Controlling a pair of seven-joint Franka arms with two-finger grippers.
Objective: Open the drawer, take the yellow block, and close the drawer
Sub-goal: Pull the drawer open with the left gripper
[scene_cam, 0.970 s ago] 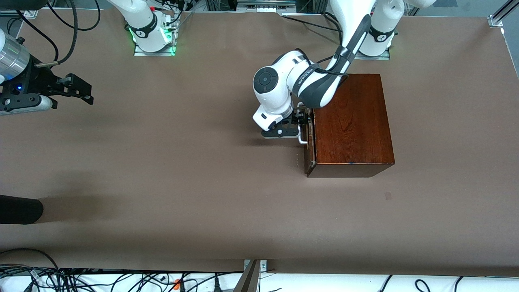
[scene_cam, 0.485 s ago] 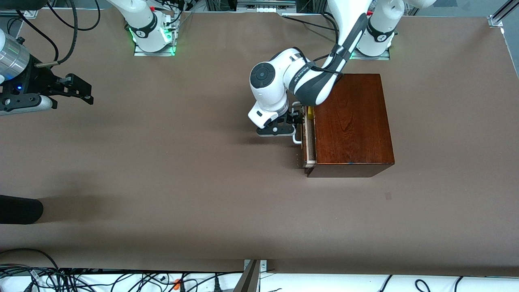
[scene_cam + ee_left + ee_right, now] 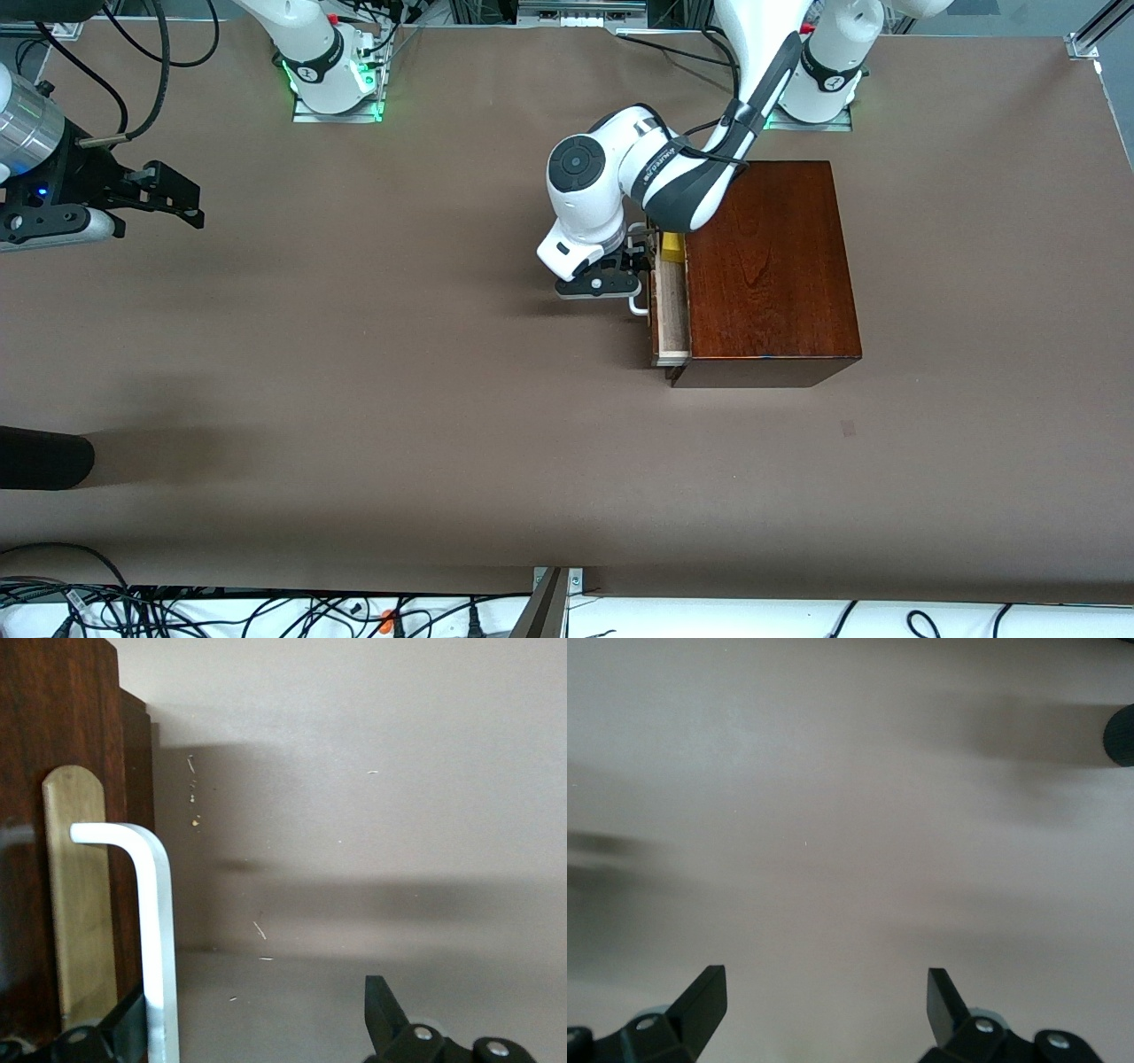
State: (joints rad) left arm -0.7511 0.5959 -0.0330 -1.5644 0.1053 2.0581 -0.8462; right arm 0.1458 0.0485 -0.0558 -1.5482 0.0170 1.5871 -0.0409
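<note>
The drawer [image 3: 670, 319] of the dark wooden box [image 3: 766, 266] is pulled out a little, pale inside showing, and the yellow block [image 3: 672, 247] sits in it at the end closest to the arm bases. The left gripper [image 3: 640, 262] is at the white handle [image 3: 152, 930], fingers spread, with one finger right against the bar. The box sits toward the left arm's end of the counter [image 3: 443, 399]. The right gripper [image 3: 824, 1010] waits fully released over the bare counter at its own end.
</note>
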